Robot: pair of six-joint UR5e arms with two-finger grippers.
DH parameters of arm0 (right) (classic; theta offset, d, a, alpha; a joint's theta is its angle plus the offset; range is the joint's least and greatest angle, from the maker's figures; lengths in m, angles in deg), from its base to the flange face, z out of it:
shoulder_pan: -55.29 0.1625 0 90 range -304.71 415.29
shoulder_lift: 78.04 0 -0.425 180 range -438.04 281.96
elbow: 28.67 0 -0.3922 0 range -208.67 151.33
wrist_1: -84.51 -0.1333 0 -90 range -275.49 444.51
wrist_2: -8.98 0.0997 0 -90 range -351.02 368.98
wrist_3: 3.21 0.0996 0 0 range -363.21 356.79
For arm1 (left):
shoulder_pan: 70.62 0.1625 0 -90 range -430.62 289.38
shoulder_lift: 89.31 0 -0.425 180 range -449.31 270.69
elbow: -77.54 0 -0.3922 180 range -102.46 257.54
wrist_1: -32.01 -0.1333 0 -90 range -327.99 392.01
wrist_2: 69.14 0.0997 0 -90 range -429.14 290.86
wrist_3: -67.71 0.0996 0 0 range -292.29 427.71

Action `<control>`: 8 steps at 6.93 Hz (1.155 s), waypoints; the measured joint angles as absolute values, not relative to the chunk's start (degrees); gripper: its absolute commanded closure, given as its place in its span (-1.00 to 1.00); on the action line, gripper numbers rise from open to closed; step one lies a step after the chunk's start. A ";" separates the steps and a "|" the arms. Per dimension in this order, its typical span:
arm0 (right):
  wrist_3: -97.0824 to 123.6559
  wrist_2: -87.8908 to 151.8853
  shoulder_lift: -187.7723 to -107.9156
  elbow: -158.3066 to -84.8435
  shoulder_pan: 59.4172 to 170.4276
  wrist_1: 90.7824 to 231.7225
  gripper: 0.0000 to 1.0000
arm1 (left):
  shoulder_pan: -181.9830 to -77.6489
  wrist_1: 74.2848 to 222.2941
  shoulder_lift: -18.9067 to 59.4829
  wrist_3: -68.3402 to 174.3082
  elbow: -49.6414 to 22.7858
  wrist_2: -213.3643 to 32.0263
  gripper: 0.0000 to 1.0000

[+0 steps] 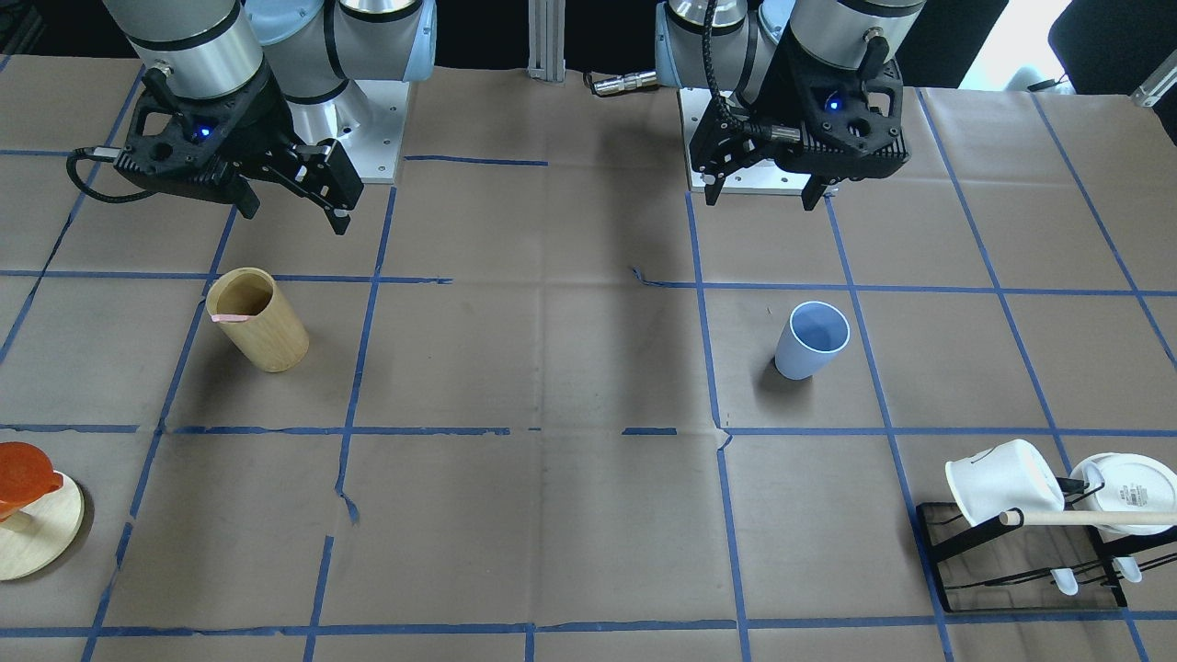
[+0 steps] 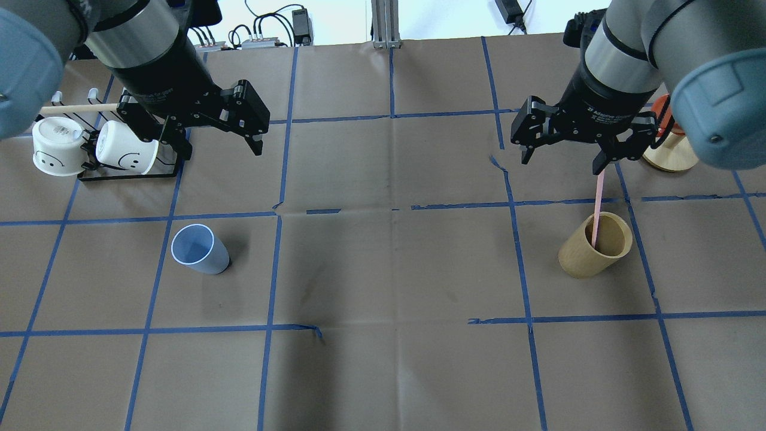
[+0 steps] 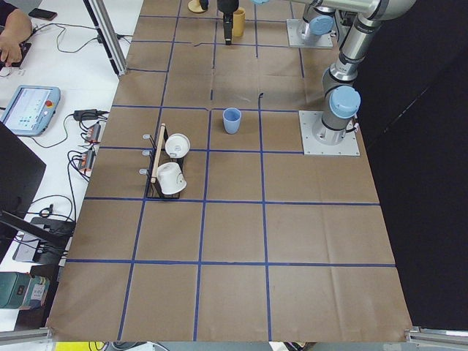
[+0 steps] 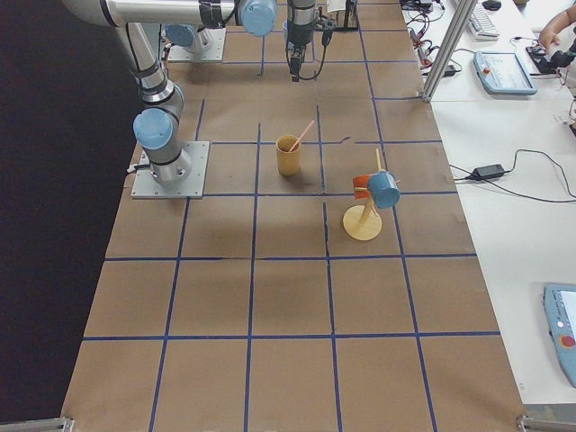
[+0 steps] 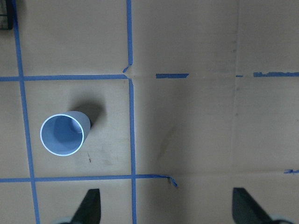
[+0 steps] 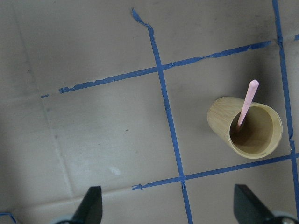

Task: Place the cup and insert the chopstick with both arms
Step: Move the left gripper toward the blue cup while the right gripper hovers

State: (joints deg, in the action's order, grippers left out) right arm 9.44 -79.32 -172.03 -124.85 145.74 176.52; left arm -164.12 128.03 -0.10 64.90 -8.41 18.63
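The light blue cup (image 2: 199, 248) stands upright and empty on the paper on my left side; it also shows in the front view (image 1: 811, 342) and the left wrist view (image 5: 64, 134). My left gripper (image 2: 221, 152) is open and empty, hovering above and beyond the cup. One pale pink chopstick (image 2: 597, 203) leans inside a tan wooden cylinder (image 2: 592, 245), also seen in the right wrist view (image 6: 246, 105). My right gripper (image 2: 562, 163) is open and empty, above the chopstick's upper end and apart from it.
A black rack (image 2: 128, 173) with two white mugs (image 2: 57, 146) and a beige rod stands at the far left, well away from my left gripper. A wooden stand (image 2: 667, 152) with an orange cup is at the far right. Blue tape lines grid the brown paper.
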 measured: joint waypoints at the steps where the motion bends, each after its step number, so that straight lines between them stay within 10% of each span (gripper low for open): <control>1: 9.44 -79.32 -172.06 -125.01 145.75 176.53 -0.99 | -164.00 127.81 -0.10 65.57 -8.41 18.70 -0.99; 8: 3.45 -80.04 -168.19 -124.47 144.86 177.45 -0.99 | -158.04 127.90 -0.24 68.35 -7.82 19.02 -1.00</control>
State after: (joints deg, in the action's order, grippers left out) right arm 3.45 -80.04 -168.19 -124.47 144.86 177.45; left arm -158.04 127.90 -0.24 68.35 -7.82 19.02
